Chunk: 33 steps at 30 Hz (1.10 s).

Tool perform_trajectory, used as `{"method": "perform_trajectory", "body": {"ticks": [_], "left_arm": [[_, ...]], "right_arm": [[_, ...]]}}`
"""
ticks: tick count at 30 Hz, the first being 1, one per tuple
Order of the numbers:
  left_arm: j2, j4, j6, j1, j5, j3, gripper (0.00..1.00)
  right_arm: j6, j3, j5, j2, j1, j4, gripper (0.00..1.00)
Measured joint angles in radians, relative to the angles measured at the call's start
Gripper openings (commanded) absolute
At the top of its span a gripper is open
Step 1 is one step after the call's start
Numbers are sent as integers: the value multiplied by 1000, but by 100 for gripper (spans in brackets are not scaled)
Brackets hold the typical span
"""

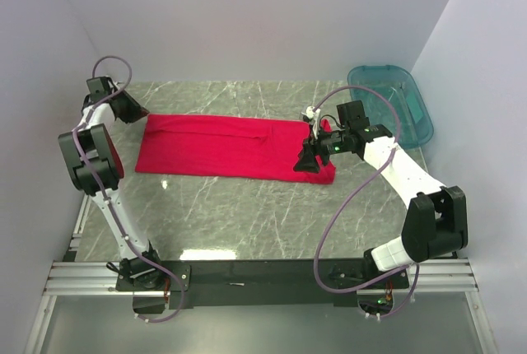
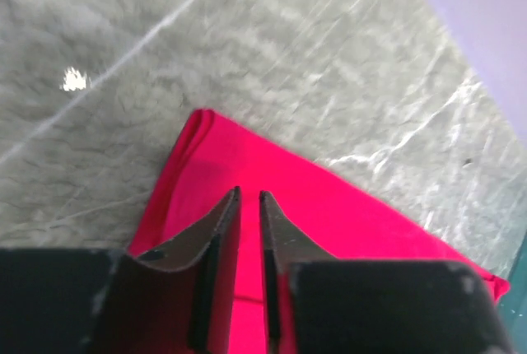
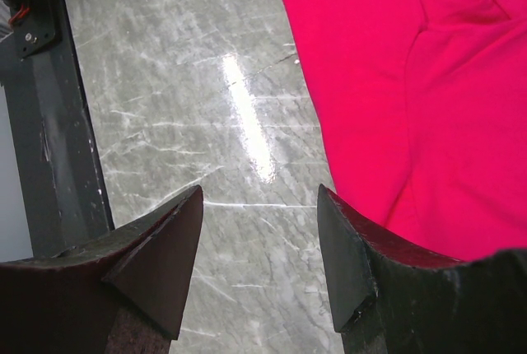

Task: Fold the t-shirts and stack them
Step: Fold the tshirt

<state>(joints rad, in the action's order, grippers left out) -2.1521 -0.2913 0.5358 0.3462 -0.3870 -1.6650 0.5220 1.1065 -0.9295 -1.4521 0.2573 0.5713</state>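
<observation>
Red t-shirt [image 1: 222,146] lies flat; bench [image 1: 247,214] surface borders its near edge. Left hand [image 2: 249,195]: jaws nearly together, grasp indeterminate. Right hand [image 3: 259,197] released at the shirt's right end. Teal bin [image 1: 395,103] far right.

T-shirt [image 1: 226,146] lies flat on the tabletop [image 1: 247,214], stretched left to right. Bin [image 1: 394,107] on tabletop right of the t-shirt, slightly behind.

Overhead rear view, close wrist views, sharing red shirt [image 1: 222,146]
</observation>
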Motion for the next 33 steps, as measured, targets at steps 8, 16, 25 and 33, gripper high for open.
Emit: {"method": "perform_trajectory", "body": {"ticks": [8,16,25,33], "left_arm": [[-71,-69,-18,-9,27,15,15],[-61,-55,-18,-8,52,53,10],[90,-6,-15,17,124,275,10],[180,-8,-10,48,172,376,32]], "right_arm": [[0,0,-2,0,0,2,64],[0,1,-3,0,0,7,64],[3,1,-10,0,-6,18,64],[7,3,-19,0,-7,24,64]]}}
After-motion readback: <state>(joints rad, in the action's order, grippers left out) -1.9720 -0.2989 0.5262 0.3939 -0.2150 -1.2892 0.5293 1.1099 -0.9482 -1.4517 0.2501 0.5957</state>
